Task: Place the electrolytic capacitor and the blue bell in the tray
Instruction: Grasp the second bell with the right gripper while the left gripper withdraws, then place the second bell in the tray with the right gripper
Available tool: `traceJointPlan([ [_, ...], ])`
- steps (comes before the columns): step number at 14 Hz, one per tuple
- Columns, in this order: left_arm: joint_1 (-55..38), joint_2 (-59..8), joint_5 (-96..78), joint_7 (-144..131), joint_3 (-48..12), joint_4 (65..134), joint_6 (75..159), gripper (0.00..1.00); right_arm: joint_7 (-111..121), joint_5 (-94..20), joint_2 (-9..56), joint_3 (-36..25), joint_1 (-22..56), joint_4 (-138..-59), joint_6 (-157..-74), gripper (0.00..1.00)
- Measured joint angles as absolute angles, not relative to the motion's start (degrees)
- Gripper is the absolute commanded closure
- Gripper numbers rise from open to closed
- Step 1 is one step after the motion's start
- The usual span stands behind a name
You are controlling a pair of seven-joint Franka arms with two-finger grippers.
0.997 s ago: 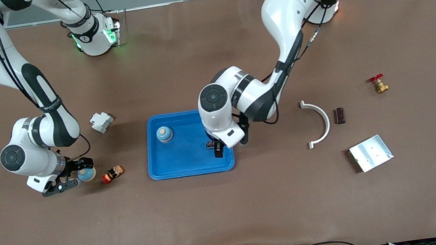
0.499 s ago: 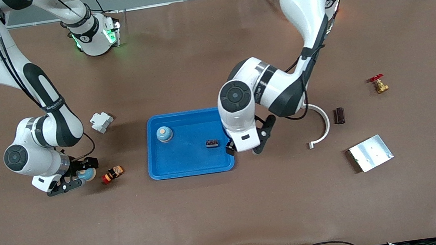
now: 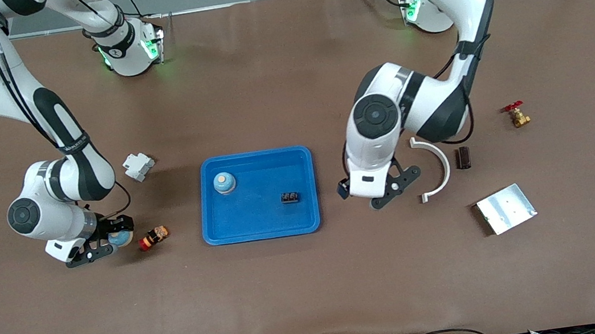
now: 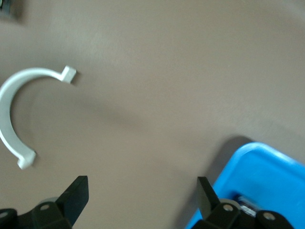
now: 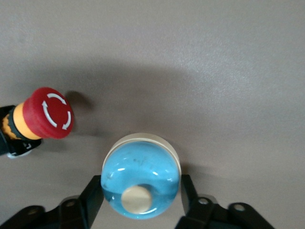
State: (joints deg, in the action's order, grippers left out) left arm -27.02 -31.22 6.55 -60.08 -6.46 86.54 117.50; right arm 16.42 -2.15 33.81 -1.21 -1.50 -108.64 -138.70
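The blue tray (image 3: 214, 236) lies mid-table and holds one blue bell (image 3: 224, 183) and a small black part (image 3: 290, 196). A second blue bell (image 3: 121, 238) stands on the table toward the right arm's end. My right gripper (image 3: 106, 241) is down around it, with a finger closing in on each side (image 5: 140, 174). A dark-brown cylinder (image 3: 464, 157), seemingly the electrolytic capacitor, lies toward the left arm's end. My left gripper (image 3: 370, 193) is open and empty over bare table between the tray and a white arc. The tray's corner (image 4: 267, 167) shows in the left wrist view.
A white curved bracket (image 3: 438, 165) lies beside the capacitor. A red-capped push button (image 3: 154, 237) lies beside the second bell. A white plastic part (image 3: 137, 166), a brass valve with red handle (image 3: 517, 115) and a silver plate (image 3: 506, 208) also lie on the table.
My left gripper left the black part in the tray and moved out over the table toward the white bracket. My right gripper settled lower around the bell and its fingers narrowed.
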Motion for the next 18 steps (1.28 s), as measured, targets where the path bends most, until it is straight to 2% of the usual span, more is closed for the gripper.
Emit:
traceJointPlan([
  [2,-26.1,-28.2,6.5,-52.4,-6.5,91.3,118.7,0.00,16.4,-2.2,33.7,-1.0,-1.3,-107.2,-136.3,0.73],
  [4,-25.3,-26.6,6.6,-45.9,-6.5,92.9,118.6,0.00,16.3,-2.3,33.7,-0.8,-0.9,-104.2,-130.4,0.80],
  [8,-21.8,-23.8,6.6,-36.7,-6.5,96.9,119.7,0.00,11.0,-6.3,33.1,1.0,0.2,-98.1,-120.4,0.83],
  [12,-16.8,-18.7,6.9,-26.2,-6.5,104.9,123.5,0.00,-7.7,-6.8,33.0,3.1,9.2,-94.9,-119.5,0.88],
  [15,-10.4,-14.5,6.9,-15.1,-6.5,109.9,124.2,0.00,-20.2,-6.9,33.4,3.2,16.6,-92.2,-119.6,0.88],
  [18,-5.2,-12.5,6.8,-7.0,-6.6,114.6,127.6,0.00,-25.7,-6.9,35.6,3.2,20.9,-91.1,-121.8,0.88],
])
